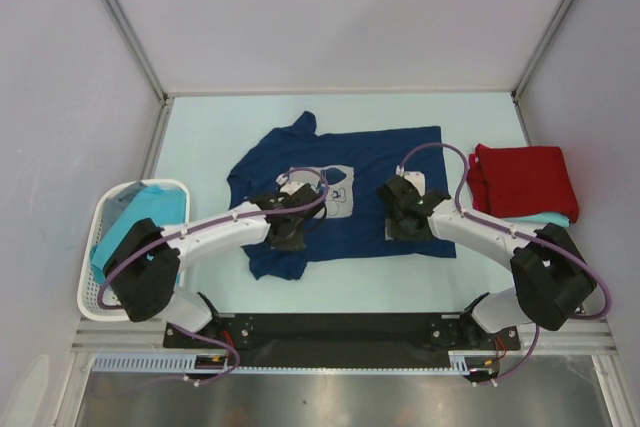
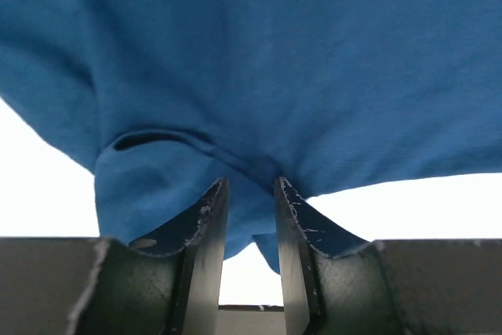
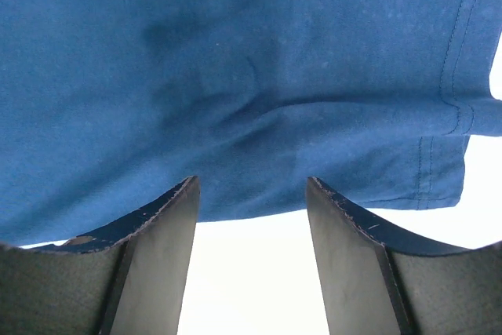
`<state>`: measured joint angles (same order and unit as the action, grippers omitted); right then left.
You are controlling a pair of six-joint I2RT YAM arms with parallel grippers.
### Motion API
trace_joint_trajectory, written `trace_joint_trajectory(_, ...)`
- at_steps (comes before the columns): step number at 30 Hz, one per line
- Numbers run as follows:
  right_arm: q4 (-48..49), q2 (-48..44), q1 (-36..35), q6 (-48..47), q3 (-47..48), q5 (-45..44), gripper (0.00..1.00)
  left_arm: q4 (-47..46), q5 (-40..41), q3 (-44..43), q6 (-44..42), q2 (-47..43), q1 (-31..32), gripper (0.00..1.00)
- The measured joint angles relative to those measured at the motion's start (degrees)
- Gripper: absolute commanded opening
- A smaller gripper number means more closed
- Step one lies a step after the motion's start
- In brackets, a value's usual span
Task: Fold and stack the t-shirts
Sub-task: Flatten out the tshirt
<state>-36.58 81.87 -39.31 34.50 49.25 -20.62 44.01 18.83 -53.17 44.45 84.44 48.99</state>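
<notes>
You are folding the navy shirt (image 1: 370, 162), which is lying spread at centre. Left gripper (image 2: 251, 182): jaws nearly together, cloth bunching between them; whether it is gripping, you cannot tell. Right gripper (image 3: 251, 182): jaws standing apart over the near hem. Red shirt (image 1: 525, 179) is sitting folded, right; turquoise shirt (image 1: 135, 222) is waiting in the basket (image 1: 95, 297), left.

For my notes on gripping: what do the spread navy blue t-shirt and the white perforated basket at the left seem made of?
The navy blue t-shirt: soft thin cloth, perhaps cotton jersey, with a matt finish. It wrinkles and drapes, and its hem shows stitched seams. The white perforated basket: seemingly rigid moulded plastic with a smooth finish. The signs are its regular holes and rounded rim.
</notes>
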Motion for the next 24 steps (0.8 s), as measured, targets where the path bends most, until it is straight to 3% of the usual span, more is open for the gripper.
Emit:
trace_joint_trajectory(16, -0.13, -1.25, 0.20, -0.02, -1.03, -0.15, 0.62, -2.89, -4.90, -4.59, -0.96, 6.29, 3.56, 0.34)
trace_joint_trajectory(24, -0.22, -1.42, 0.92, -0.13, -1.46, -0.17, 0.62, -1.92, -6.10, 1.60, 1.53, 1.05, 6.64, 0.29)
